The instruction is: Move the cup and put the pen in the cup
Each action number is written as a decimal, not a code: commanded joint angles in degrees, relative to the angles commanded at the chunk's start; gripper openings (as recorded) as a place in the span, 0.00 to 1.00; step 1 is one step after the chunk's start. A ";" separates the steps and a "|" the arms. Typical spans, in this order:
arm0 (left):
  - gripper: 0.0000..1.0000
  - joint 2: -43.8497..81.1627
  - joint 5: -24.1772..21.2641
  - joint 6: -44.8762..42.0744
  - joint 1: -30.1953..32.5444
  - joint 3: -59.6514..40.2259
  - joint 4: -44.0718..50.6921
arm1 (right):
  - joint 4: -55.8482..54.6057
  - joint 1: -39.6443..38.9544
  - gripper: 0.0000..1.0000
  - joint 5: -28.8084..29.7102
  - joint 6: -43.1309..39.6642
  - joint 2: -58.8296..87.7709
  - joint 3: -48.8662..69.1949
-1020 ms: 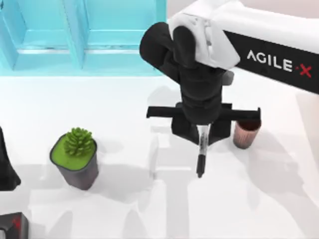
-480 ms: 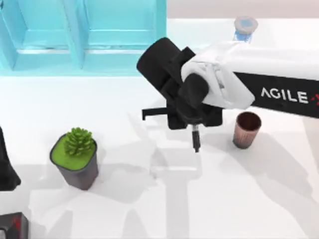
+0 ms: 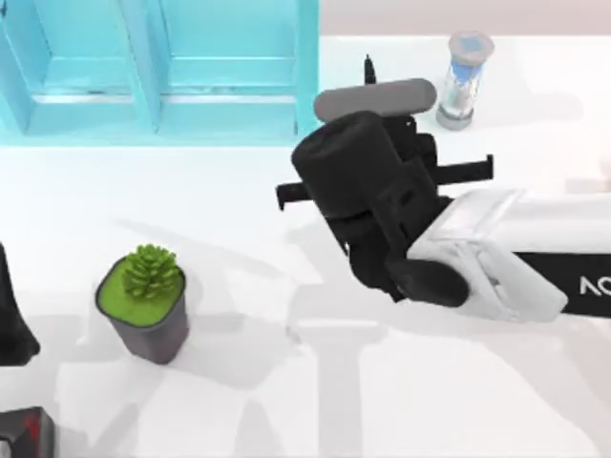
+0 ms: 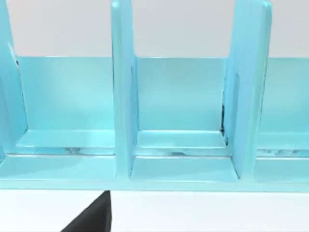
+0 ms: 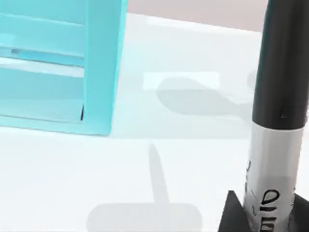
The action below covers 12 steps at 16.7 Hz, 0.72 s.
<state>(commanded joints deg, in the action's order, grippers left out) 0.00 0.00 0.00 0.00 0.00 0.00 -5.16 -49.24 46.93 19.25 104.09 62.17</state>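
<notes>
Right hand (image 5: 260, 212) grips the slim, smooth black pen (image 5: 275, 121), white-grey banded

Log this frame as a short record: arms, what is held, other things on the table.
right gripper: raised over the table's middle, towards the back, shut on the pen
pen: black end pointing away from the fingers, label band next to them
left arm: parked at the table's left edge
potted succulent: front left
hourglass: back right
blue rack: back left
</notes>
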 joint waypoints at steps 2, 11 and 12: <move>1.00 0.00 0.00 0.00 0.00 0.00 0.00 | -11.47 -1.18 0.00 5.31 -4.89 -2.82 -5.72; 1.00 0.00 0.00 0.00 0.00 0.00 0.00 | -51.47 -5.62 0.00 23.11 -22.15 -12.40 -25.51; 1.00 0.00 0.00 0.00 0.00 0.00 0.00 | -54.01 -5.92 0.00 24.19 -23.28 -12.99 -26.77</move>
<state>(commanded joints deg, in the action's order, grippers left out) 0.00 0.00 0.00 0.00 0.00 0.00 -59.17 -55.15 71.12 -4.03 91.10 35.40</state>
